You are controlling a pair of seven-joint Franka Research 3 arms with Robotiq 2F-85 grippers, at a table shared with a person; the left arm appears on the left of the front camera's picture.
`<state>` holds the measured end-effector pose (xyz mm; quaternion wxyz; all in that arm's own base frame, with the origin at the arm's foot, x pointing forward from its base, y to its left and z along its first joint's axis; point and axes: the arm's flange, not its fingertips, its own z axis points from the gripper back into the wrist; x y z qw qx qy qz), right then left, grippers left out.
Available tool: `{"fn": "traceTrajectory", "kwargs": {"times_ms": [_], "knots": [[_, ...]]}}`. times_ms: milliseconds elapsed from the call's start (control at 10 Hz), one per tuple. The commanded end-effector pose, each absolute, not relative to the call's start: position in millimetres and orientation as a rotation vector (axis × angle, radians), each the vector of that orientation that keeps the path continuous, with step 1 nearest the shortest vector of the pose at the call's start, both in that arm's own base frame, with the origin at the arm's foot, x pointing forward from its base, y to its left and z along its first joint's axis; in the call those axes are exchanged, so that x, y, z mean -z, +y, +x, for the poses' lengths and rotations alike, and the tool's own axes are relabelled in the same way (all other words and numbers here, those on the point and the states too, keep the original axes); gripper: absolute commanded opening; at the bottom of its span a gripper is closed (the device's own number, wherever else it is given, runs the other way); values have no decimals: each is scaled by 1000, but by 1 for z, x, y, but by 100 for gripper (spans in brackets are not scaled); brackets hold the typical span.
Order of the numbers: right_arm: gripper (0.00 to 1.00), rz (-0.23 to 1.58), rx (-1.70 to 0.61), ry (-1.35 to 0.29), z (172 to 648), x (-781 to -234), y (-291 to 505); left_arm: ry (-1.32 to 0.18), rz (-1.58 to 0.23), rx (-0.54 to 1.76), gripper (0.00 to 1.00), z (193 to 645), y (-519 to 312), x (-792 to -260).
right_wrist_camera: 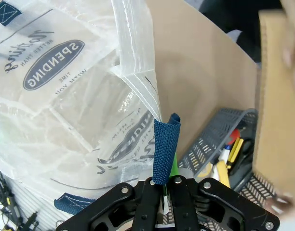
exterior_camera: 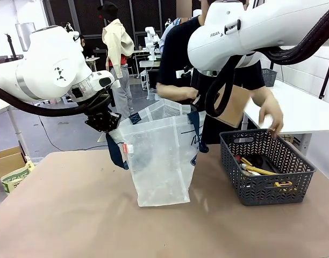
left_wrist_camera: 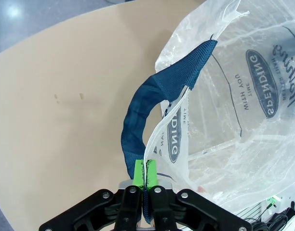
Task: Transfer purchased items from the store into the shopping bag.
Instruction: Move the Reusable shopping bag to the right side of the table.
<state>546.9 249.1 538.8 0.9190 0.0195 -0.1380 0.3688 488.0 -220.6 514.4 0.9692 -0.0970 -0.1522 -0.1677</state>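
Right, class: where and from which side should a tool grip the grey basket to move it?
Probably the rim bar above the slot handle in the basket's near end wall, coming down from above. The basket stands upright and the slot lets one finger pass under that thin bar; the person's hand is at the far rim.

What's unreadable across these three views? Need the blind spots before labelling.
- All views: shopping bag interior. Creased translucent plastic and glare; contents, if any, unclear.
- Front view: basket contents. The near wall hides the lower parts; yellow and black items too small to name.
- Cardboard box: the right arm's cable crosses it in the front view; the right wrist view has it blurred and cut by the right edge.
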Motion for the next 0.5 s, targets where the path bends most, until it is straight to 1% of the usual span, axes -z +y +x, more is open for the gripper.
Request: {"fn": "traceTrajectory", "kwargs": {"times_ms": [0,400], "knots": [[0,40,-749,-284,547,-538,248,-312,-193,322,0,489,-220,-515],[0,40,-749,-284,547,-538,248,-312,-193,322,0,489,-220,-515]]}}
